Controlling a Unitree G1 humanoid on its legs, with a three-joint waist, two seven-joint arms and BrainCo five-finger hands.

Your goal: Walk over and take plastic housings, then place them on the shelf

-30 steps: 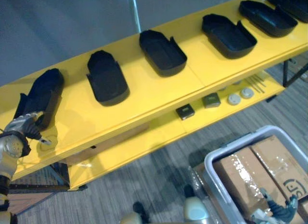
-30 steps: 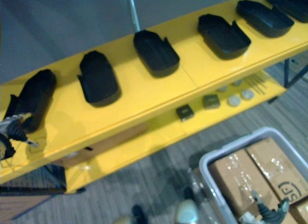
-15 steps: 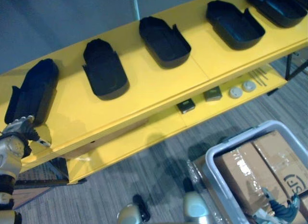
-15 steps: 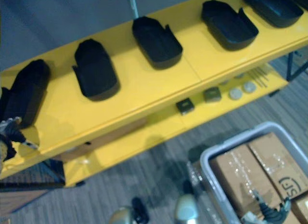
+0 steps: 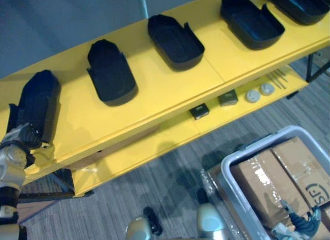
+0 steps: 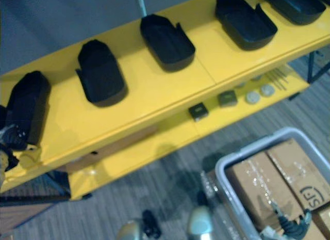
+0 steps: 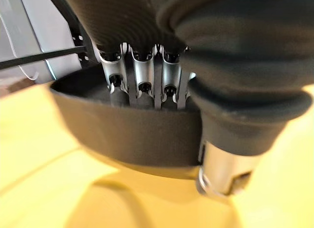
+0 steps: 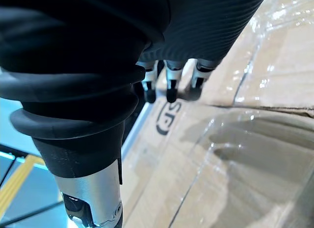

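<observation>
The left hand (image 5: 19,139) pinches the leftmost housing (image 5: 37,100) by its near wall, fingers inside and thumb outside. Settle it flat on the shelf (image 5: 170,90) before letting go. The right hand (image 5: 300,224) hangs loose, holding nothing.

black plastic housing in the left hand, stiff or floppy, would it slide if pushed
Probably stiff: the black plastic housing shows no bend in its moulded wall where the left hand pinches it. Likely light, being a thin hollow shell. It may slide easily on the glossy yellow shelf.
</observation>
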